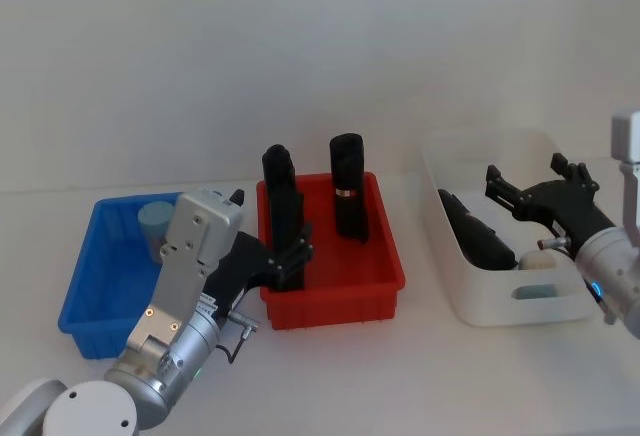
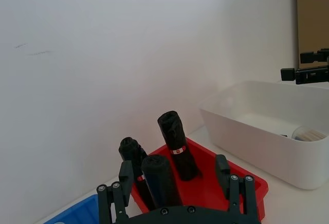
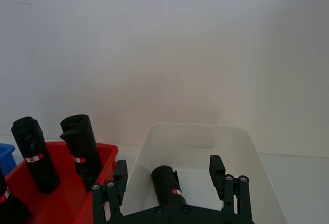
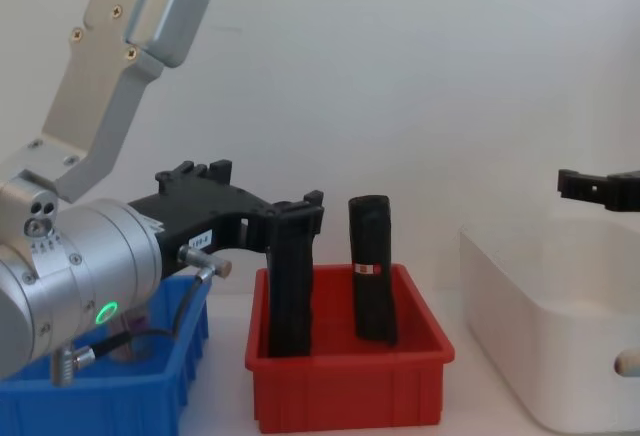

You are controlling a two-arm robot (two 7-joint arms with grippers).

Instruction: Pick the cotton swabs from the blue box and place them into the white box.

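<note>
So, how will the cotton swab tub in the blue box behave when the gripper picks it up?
The cotton swab tub in the blue box looks small and probably light. Its round wall may slip between fingers, and on its side it would likely roll.

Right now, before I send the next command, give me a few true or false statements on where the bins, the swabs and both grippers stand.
1. A tub of cotton swabs sits in the blue box. True.
2. The red bin stands between the blue box and the white box. True.
3. The right gripper is shut on a swab tub. False: its fingers are apart, with nothing between them, above the white box.
4. The red bin holds swab tubs. False: it holds tall black rolls standing upright.
5. The left gripper hovers over the white box. False: it is at the red bin's near left corner, fingers open.
6. The white box holds a black roll. True.
</note>
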